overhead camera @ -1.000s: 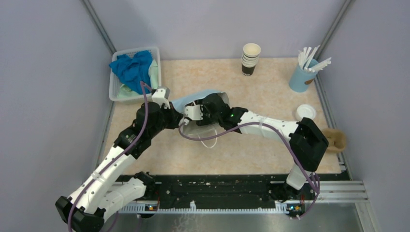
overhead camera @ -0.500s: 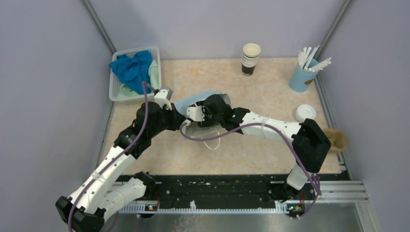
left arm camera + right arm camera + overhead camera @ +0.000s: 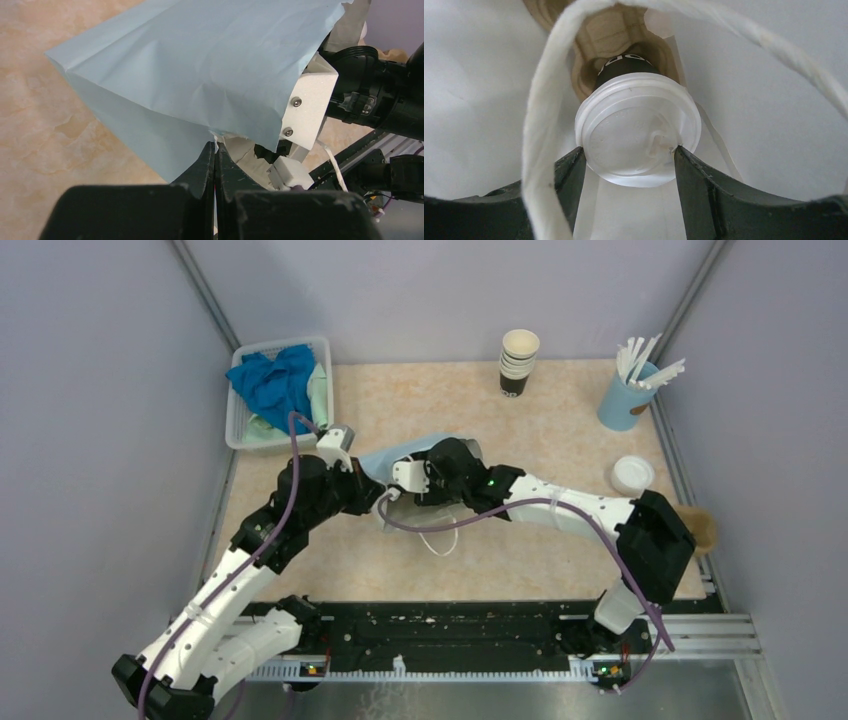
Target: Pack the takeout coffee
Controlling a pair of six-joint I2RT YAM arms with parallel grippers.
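Takeout coffee (image 3: 636, 130) is found inside the light blue paper bag (image 3: 200, 65), which stands at the middle of the counter (image 3: 560, 430) with its mouth turned up. The white lid is clamped between the fingers of the right pincer (image 3: 629, 154), which has been reached into the bag's mouth. The cup's dark base is seen against a beige moulded-pulp insert (image 3: 609, 35) deep in the bag; whether it is seated there cannot be told. The left pincer (image 3: 215, 150) is closed on the bag's rim, by which the mouth is held up. A white cord handle (image 3: 536, 125) is looped across the right wrist view.

The task is judged to be nearly done: the cup is in the bag but not yet released. Letting go and drawing the arm out are left.

At the far left, a clear basket (image 3: 236, 430) is filled with a blue cloth (image 3: 272, 380). At the far right, white sticks (image 3: 640, 360) are held in a blue cup (image 3: 622, 405). A stack of lidless cups (image 3: 518, 360) stands at the far edge, and a loose white lid (image 3: 631, 475) lies at the right.
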